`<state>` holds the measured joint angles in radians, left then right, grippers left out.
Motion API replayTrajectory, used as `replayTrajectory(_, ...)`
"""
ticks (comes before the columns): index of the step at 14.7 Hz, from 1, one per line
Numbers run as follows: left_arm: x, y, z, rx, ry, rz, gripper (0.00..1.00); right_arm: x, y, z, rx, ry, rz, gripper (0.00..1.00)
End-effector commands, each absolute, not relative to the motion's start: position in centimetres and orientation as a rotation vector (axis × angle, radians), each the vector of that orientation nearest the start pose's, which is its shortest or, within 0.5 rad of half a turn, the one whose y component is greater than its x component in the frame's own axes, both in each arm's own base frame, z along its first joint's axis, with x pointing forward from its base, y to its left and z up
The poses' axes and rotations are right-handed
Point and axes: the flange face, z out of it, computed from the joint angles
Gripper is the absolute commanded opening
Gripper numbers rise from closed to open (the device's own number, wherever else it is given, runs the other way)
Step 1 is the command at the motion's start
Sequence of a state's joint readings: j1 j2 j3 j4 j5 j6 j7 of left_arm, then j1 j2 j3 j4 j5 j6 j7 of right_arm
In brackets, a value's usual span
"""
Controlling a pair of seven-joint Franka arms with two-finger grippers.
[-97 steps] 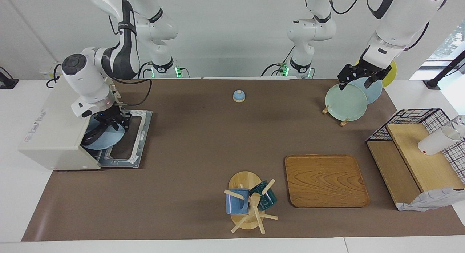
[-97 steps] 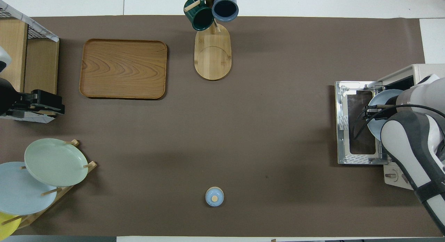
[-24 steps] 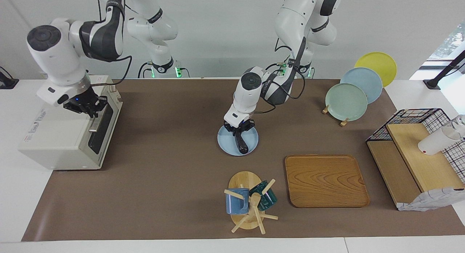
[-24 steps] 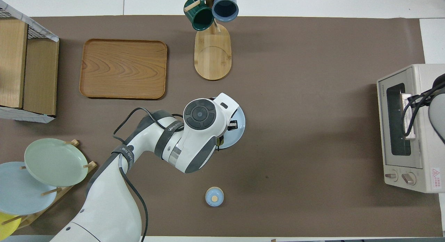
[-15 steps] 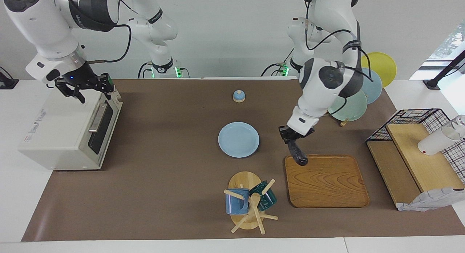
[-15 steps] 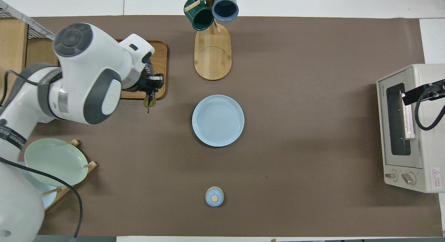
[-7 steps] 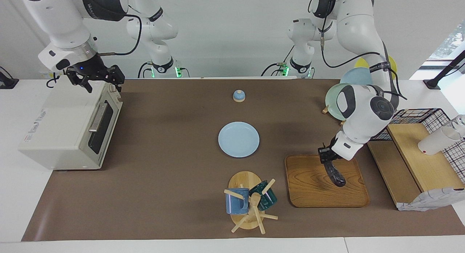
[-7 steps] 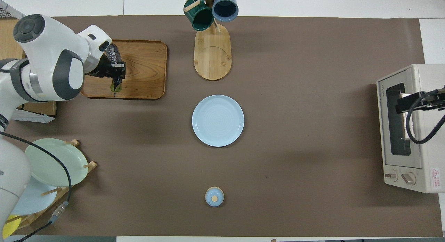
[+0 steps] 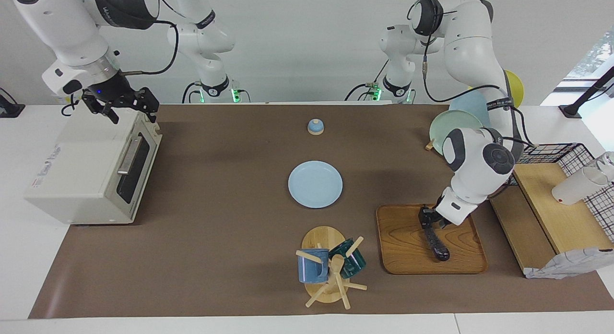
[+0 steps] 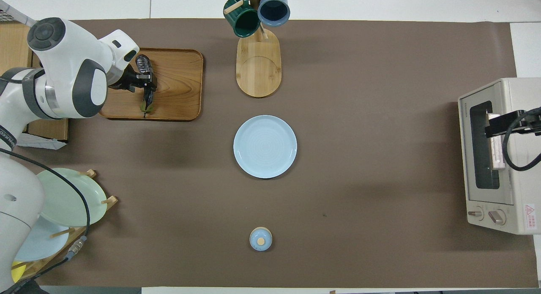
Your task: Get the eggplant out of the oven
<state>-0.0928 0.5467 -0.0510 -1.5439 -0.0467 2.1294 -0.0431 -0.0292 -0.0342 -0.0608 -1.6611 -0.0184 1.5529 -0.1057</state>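
I am finding the eggplant (image 9: 435, 242) lying on the wooden tray (image 9: 403, 247), well apart from the oven (image 9: 91, 171), whose door is standing shut, so I am judging the removal essentially done. The left gripper (image 9: 428, 220) is sitting low over the stem end; I cannot tell whether its fingers are pinching it or parting. The right gripper (image 9: 123, 105) is hanging over the oven's top with its 2 fingers spread, carrying nothing.
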Motion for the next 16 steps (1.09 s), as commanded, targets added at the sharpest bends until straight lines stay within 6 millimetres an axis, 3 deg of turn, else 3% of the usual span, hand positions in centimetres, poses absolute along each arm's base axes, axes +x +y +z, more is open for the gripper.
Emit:
replayTrajectory(1, 68.2, -8.9, 38.8, -3.221, 0.077, -0.024, 1.0, 53.3, -4.9, 59.8, -3.123, -0.005, 0.104, 1.0)
replayTrajectory(3, 66.4, -8.2, 44.0, -3.221, 0.048, 0.009, 1.0, 53.3, -5.0, 59.8, -3.125, -0.002, 0.101, 1.0)
replayTrajectory(6, 61.4, -5.8, 53.6, -3.207, 0.006, 0.07, 1.0, 53.3, -5.0, 59.8, -3.125, -0.002, 0.101, 1.0)
replayTrajectory(9, 56.5, -5.1, 59.2, -3.195, 0.008, 0.122, 1.0, 53.3, -5.0, 59.8, -3.123, -0.002, 0.104, 1.0)
replayTrajectory(11, 53.9, -4.9, 60.3, -3.187, 0.014, 0.175, 1.0, 53.3, -5.0, 59.8, -3.123, 0.0, 0.104, 1.0)
replayTrajectory(13, 51.7, -4.8, 59.1, -3.179, 0.013, 0.211, 1.0, 53.3, -5.0, 59.8, -3.124, -0.002, 0.104, 1.0)
replayTrajectory(16, 51.1, -4.8, 57.4, -3.174, 0.016, 0.208, 1.0, 53.3, -5.0, 59.8, -3.124, -0.002, 0.104, 1.0)
